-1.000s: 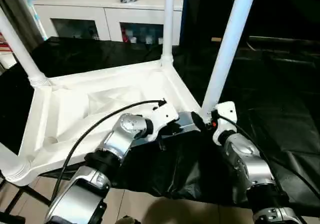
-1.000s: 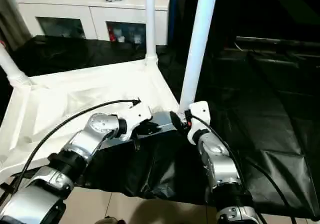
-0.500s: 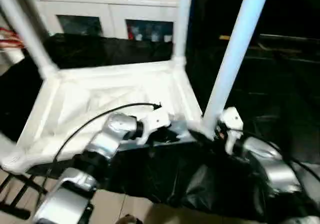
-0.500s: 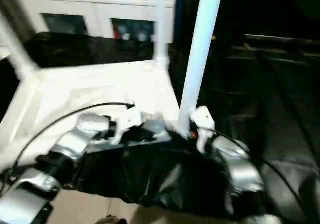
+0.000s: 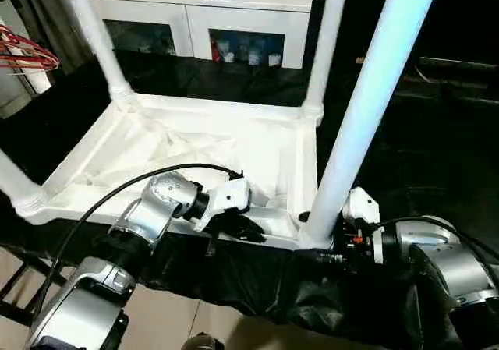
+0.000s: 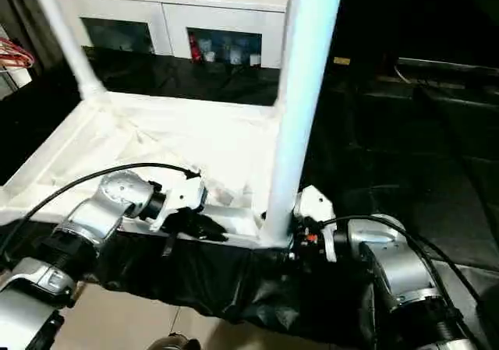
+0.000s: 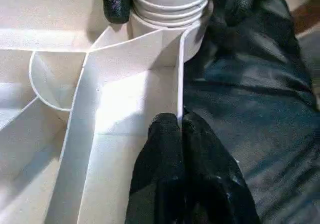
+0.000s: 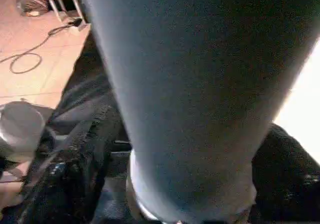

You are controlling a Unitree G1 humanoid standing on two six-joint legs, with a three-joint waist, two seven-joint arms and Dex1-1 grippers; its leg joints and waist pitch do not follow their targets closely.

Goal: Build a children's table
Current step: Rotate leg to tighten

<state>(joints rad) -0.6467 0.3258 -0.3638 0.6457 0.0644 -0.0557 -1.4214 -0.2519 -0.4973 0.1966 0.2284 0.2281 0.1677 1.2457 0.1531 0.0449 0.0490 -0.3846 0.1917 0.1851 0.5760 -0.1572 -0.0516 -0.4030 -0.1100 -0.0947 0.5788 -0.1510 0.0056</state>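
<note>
— Our left gripper (image 7: 180, 126) was clenched on the thin rim wall of the table top (image 5: 195, 143), just beside the near corner socket.

— And our right gripper (image 8: 185, 174) straddled the fourth leg (image 5: 366, 108) at that socket, fingers (image 8: 82, 149) against its base.

— We judged the legs light, stiff and slick: best gripped low, near the socket.

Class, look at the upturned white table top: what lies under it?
A black sheet lies under the table top, spreading past its near edge and hanging down in folds. Whatever supports the sheet beneath the top is covered and cannot be seen.
</note>
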